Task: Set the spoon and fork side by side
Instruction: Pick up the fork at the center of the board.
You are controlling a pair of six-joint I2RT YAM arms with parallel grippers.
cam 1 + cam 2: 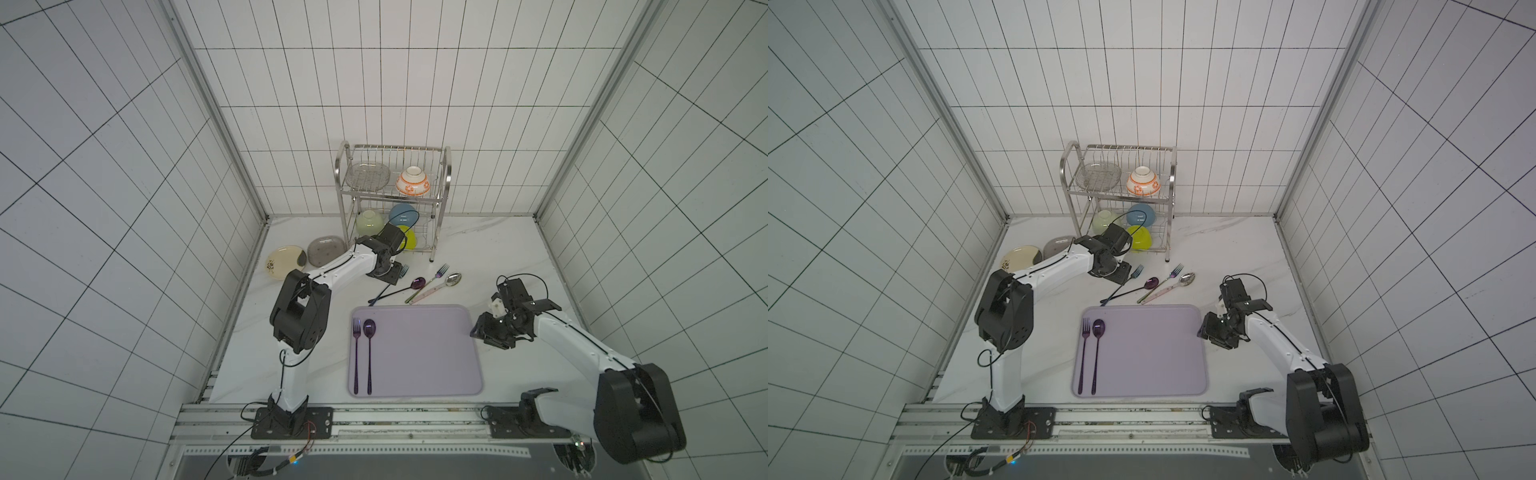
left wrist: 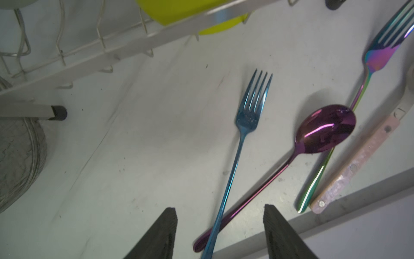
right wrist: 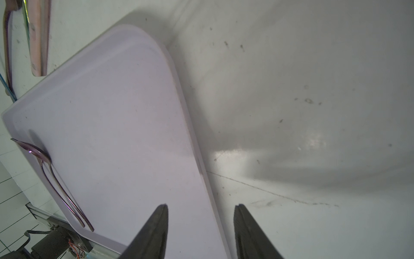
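Black fingers (image 2: 165,235) of the left gripper (image 2: 219,207) are standing spread, pinching nothing. Between them, the handle of a blue fork (image 2: 251,116) is lying across the handle of a purple spoon (image 2: 327,130). Both are resting on the white table (image 2: 156,145), with their heads pointing away beyond the fingertips. Further out, the spoon's bowl appears to be overlapping the handle of a rainbow fork (image 2: 380,56), and a pink-handled spoon (image 2: 358,161) is lying just beside that. Ahead of the fingers, a wire rack (image 2: 134,46) is holding a yellow bowl (image 2: 170,11).

The right gripper (image 3: 200,205) is hanging with its fingers (image 3: 156,231) spread and empty too, straddling the rim of a lilac tray (image 3: 112,101). Across the tray from those fingers, a dark fork (image 1: 356,361) and a dark spoon (image 1: 369,328) are lying side by side, handles parallel.
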